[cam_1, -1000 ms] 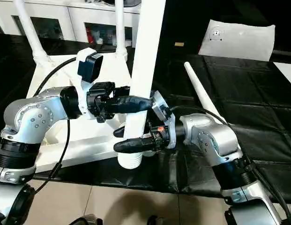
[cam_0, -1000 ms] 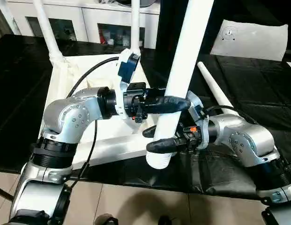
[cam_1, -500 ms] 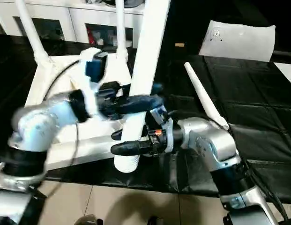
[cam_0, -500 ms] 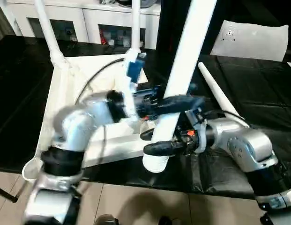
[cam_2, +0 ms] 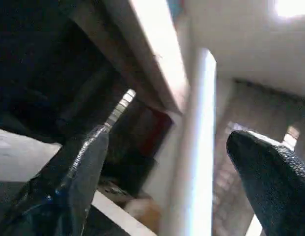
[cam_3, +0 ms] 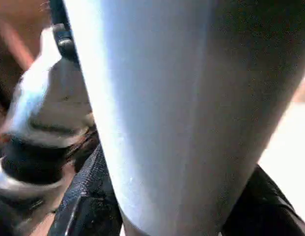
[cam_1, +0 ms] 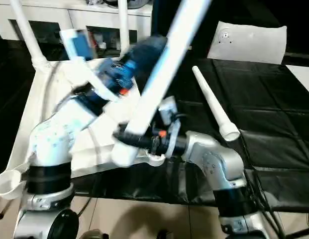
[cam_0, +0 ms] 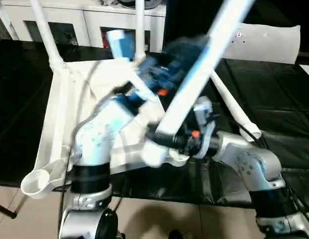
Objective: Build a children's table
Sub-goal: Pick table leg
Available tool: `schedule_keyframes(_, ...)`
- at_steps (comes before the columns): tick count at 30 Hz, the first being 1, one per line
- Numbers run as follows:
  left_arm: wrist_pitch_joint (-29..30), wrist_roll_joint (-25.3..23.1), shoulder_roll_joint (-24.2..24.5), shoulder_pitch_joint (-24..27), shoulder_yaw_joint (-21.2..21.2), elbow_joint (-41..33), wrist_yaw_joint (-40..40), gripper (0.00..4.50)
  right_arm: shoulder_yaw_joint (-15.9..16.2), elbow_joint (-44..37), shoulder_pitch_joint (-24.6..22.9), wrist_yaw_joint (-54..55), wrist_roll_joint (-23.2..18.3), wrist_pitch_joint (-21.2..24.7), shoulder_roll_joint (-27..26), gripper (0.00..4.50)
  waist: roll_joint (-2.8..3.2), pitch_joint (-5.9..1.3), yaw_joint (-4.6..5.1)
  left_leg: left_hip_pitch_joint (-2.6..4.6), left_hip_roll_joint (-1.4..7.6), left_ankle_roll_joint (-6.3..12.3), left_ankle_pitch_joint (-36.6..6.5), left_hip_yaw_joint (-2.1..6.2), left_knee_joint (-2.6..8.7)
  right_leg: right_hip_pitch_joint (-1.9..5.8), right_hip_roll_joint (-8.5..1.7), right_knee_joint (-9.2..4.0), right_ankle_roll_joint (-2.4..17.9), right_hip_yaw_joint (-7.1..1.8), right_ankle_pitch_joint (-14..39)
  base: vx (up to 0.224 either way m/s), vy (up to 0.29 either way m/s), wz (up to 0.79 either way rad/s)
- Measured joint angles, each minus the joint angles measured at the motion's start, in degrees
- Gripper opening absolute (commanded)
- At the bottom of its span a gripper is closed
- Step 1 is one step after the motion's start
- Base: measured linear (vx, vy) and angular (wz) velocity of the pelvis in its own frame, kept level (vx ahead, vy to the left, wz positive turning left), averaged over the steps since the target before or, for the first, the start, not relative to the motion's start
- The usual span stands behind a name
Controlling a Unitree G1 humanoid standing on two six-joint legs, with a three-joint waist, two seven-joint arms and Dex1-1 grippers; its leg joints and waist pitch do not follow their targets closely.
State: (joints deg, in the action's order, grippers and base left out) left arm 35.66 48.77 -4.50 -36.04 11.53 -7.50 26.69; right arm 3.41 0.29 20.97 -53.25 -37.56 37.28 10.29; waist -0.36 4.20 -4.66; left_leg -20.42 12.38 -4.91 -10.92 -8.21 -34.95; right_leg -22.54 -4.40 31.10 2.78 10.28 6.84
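Observation:
The children's table top (cam_0: 59,114) lies upside down at the left, with two white legs (cam_0: 43,30) (cam_0: 140,25) standing in its far sockets. Its near corner socket (cam_0: 37,181) is empty. My right gripper (cam_0: 161,139) is shut on the thick lower end of a third leg (cam_0: 194,84), which leans up and to the right. In the right wrist view this leg (cam_3: 172,113) sits between the black fingers (cam_3: 88,206). My left gripper (cam_0: 181,52) is raised beside the leg's upper part and blurred. The left wrist view shows it open (cam_2: 177,162), with the leg (cam_2: 201,147) beyond the fingers. Another leg (cam_1: 209,102) lies on the black table.
A white cabinet with glass doors (cam_0: 94,20) stands behind the table. A white flat sheet (cam_0: 268,42) lies at the back right on the black mat (cam_0: 273,94). The work surface's front edge runs just below my arms, with tiled floor (cam_0: 159,219) beyond it.
My left gripper has opened, let go of the leg and swung up and back. The leg now tilts further to the right while my right gripper keeps hold of its lower end.

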Motion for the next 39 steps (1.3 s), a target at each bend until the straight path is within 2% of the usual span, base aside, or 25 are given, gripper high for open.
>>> schedule_keyframes(5,-1.06,-1.30,4.28,2.80,1.15,-1.81,-0.53,4.50,-2.26,0.09,-0.60,7.49,3.93,-4.84,-0.51,1.93,0.03,-0.02,-0.09,0.08,-0.03,-0.01,0.00,0.00,0.08,0.03,0.00,0.00,-0.01,-0.05,-0.01,0.000,0.000,0.00)
schedule_keyframes(7,-1.09,-6.20,10.57,5.71,-1.83,-2.48,0.80,4.50,-2.20,-0.02,-0.77,10.92,7.76,-6.98,0.35,1.93,0.12,-0.07,0.18,0.23,-0.06,-0.02,0.01,0.00,0.18,0.10,0.00,0.00,-0.03,-0.09,-0.02,0.000,0.000,0.00)
schedule_keyframes(9,-1.64,-12.52,17.59,10.00,-6.32,-3.53,2.97,4.50,-0.83,-0.92,-1.63,14.31,13.12,-9.12,2.54,1.93,0.27,-0.17,0.62,0.39,-0.16,-0.02,0.00,0.02,0.31,0.22,-0.01,0.00,-0.04,-0.17,-0.03,0.000,0.000,0.00)
schedule_keyframes(11,-1.92,-17.21,21.59,14.19,-9.30,-3.50,5.05,4.50,-0.99,-1.34,-3.44,17.38,16.78,-11.06,3.32,1.93,0.29,-0.18,0.91,0.38,-0.31,-0.02,0.01,0.08,0.38,0.23,-0.01,0.00,-0.07,-0.23,-0.04,0.000,0.000,0.00)
schedule_keyframes(12,-2.68,-19.93,24.36,15.73,-12.10,-3.79,6.55,4.50,-0.69,-1.45,-3.99,18.89,18.26,-11.73,3.19,1.93,0.29,-0.18,1.16,0.36,-0.28,-0.02,0.01,0.10,0.40,0.20,-0.01,0.00,-0.07,-0.23,-0.04,0.000,0.000,0.00)
schedule_keyframes(17,-4.50,-25.81,31.18,19.72,-20.86,-6.93,11.00,4.50,-0.41,-2.01,-5.81,21.65,20.44,-12.83,3.03,1.93,0.41,-0.25,1.97,0.44,-0.29,-0.02,-0.01,0.09,0.46,0.26,-0.03,0.01,-0.06,-0.30,-0.04,0.000,0.000,0.00)
schedule_keyframes(18,-4.62,-26.59,32.85,21.08,-22.66,-7.59,11.95,4.33,-0.61,-2.38,-6.49,21.95,20.40,-12.90,2.76,1.93,0.55,-0.33,2.28,0.47,-0.30,-0.02,-0.01,0.10,0.47,0.27,-0.03,0.01,-0.06,-0.30,-0.04,0.000,0.000,0.00)
schedule_keyframes(23,-3.17,-27.90,34.73,24.28,-26.76,-9.41,13.50,4.06,-0.36,-4.52,-8.83,22.46,19.94,-12.64,1.92,1.93,0.98,-0.39,3.01,0.47,-0.31,-0.03,0.00,0.11,0.45,0.31,-0.03,0.01,-0.06,-0.28,-0.04,0.000,0.000,0.00)
schedule_keyframes(26,-3.22,-31.13,35.90,24.98,-29.21,-9.60,14.28,3.76,-0.34,-5.62,-9.97,23.80,19.94,-12.47,0.96,1.93,1.16,-0.35,3.41,0.92,-0.42,-0.03,0.00,0.12,0.42,0.62,-0.03,-0.11,-0.07,-0.15,-0.04,0.000,0.000,0.00)
schedule_keyframes(29,-3.23,-34.49,37.20,24.97,-31.73,-8.15,13.63,3.60,0.37,-6.28,-10.57,24.18,20.15,-12.47,1.06,1.93,1.37,-0.30,4.47,1.05,-0.43,-0.03,0.00,0.26,0.40,0.98,-0.03,-0.44,-0.08,0.11,-0.03,0.000,0.000,0.00)
schedule_keyframes(33,-3.19,-36.23,37.65,24.63,-32.33,-5.86,12.68,3.27,0.69,-6.91,-11.56,24.18,20.18,-12.49,1.08,1.93,1.72,-0.13,6.25,1.27,-0.14,-0.02,-0.01,1.29,0.36,1.94,-0.07,-1.24,-0.09,1.04,-0.02,0.000,0.000,0.00)
schedule_keyframes(35,-3.24,-36.65,37.24,24.08,-32.31,-4.77,12.50,3.14,0.76,-6.92,-11.63,24.17,20.18,-12.49,1.07,1.93,1.96,-0.02,6.54,1.40,-0.13,-0.02,-0.01,1.44,0.34,2.19,-0.07,-1.18,-0.11,1.10,-0.01,0.000,0.000,0.00)
schedule_keyframes(36,-3.31,-36.92,37.00,24.02,-32.28,-4.33,12.51,3.02,0.83,-6.93,-11.64,24.16,20.17,-12.49,1.05,1.93,2.10,0.03,6.97,1.55,-0.17,-0.03,-0.02,1.50,0.34,2.32,-0.07,-1.12,-0.11,1.11,-0.01,0.000,0.000,0.00)
schedule_keyframes(39,-3.50,-37.22,36.07,24.02,-32.24,-3.16,12.65,2.80,1.09,-6.93,-11.66,24.02,20.15,-12.49,1.13,1.93,2.43,0.18,7.74,1.61,-0.40,-0.10,-0.06,1.68,0.28,2.61,-0.16,-1.27,-0.11,2.05,-0.01,0.000,0.000,0.00)
